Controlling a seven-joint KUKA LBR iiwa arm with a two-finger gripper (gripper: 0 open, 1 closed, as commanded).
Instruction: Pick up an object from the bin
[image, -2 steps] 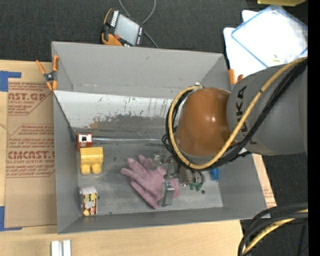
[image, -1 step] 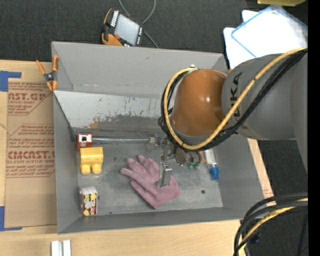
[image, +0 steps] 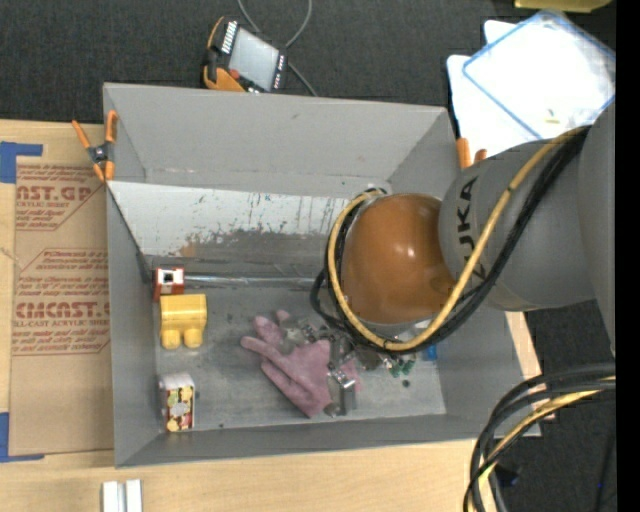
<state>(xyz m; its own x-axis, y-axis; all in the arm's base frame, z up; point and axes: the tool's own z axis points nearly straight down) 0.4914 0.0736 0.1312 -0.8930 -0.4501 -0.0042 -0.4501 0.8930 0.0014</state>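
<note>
We see the gripper (image: 341, 383) low in the bin (image: 260, 130), beneath the arm's orange-brown wrist cover (image: 395, 260). It sits at the right edge of a pink rubber glove (image: 290, 362) that lies flat on the bin's floor. Whether the gripper is open or closed on the glove we cannot tell. Left of the glove we find a yellow toy brick (image: 183, 319), with a small red-and-white block (image: 170, 277) just behind it. Left of the glove and nearer the front wall stands a small printed box (image: 178, 402). Just right of the glove lies a small green piece (image: 405, 370), partly under the cover.
</note>
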